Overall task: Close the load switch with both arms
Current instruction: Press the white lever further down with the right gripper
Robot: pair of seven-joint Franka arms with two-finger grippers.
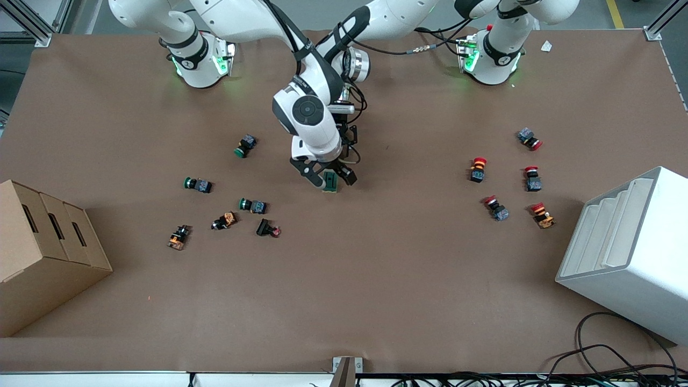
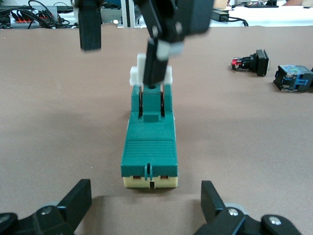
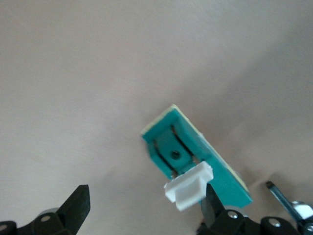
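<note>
The load switch (image 1: pixel 330 183) lies flat on the table (image 1: pixel 376 279), just above the centre of the front view, directly under both wrists. The left end effector (image 2: pixel 145 190) is spread wide at table height, one finger to each side of the switch's cream end, with a visible gap on both sides. The right end effector (image 3: pixel 145 196) is also spread, and one finger hovers over the white lever (image 2: pixel 137 73) at the switch's other end.

The main risk appears to be sliding. The body is not clamped, so a push on the lever would likely skid or twist the switch instead of closing it. The single finger could also slip off the small lever. The two wrists are crowded together, so a collision is possible.

There is ample room otherwise. The nearest green-capped push button (image 1: pixel 246 145) is well apart. The cardboard box (image 1: pixel 43 252), the white bin (image 1: pixel 629 242) and the table edges are farther off.
</note>
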